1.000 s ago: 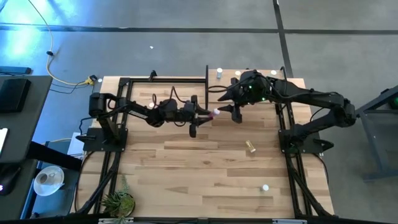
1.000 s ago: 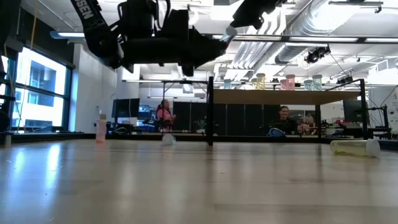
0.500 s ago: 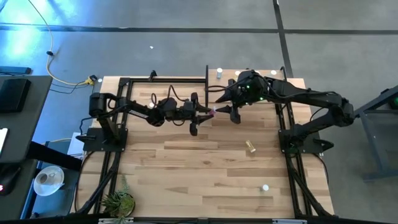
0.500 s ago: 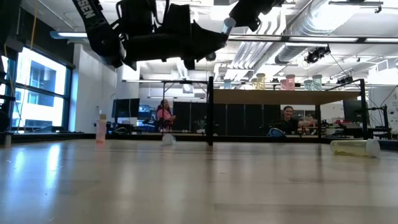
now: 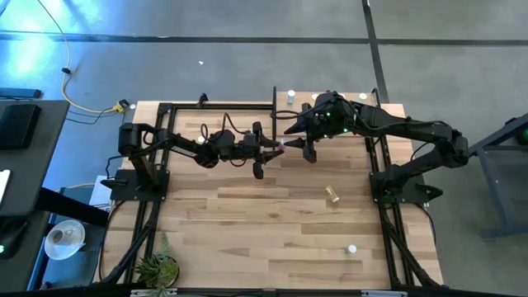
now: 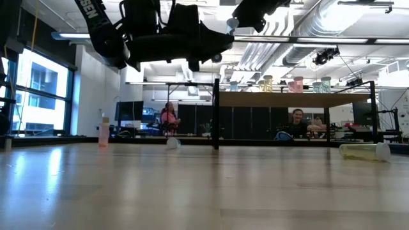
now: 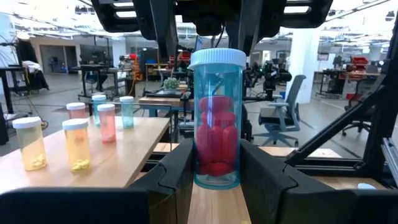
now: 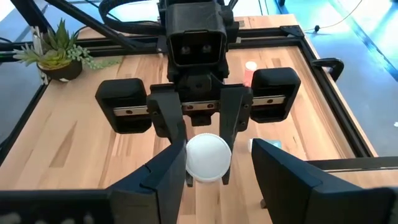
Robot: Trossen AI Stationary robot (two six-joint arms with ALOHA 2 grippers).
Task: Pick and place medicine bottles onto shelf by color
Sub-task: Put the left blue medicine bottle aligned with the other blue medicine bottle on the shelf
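Note:
My left gripper (image 5: 275, 149) is shut on a medicine bottle (image 7: 216, 118) with a clear blue body, red pills and a white cap, high above the table's middle. My right gripper (image 8: 211, 167) is open. Its fingers stand on either side of the bottle's white cap (image 8: 208, 157), with a gap on one side. The shelf (image 6: 294, 99), a pale board on black uprights, stands at the far edge. Several bottles stand on it: yellow (image 7: 29, 144), amber (image 7: 76, 144), pink (image 7: 106, 122) and blue (image 7: 126, 111). My left gripper pinches the bottle's lower body (image 7: 217, 171) between its two fingers, which come from the table's left. The bottle sticks out beyond the fingertips, cap end toward my right gripper and tilted up (image 6: 232, 25). It is lifted clear of the table.
An amber bottle (image 5: 333, 195) lies on the table right of the middle, and it also shows in the low view (image 6: 363, 151). A white-capped bottle (image 5: 352, 248) is near the front right. A pink bottle (image 6: 103, 133) stands at the far left. A plant (image 5: 157, 268) is at the front left corner.
My right gripper has stayed about where it was, and its open fingers now stand around the bottle's cap. My left gripper has risen a little with the bottle and still holds it.

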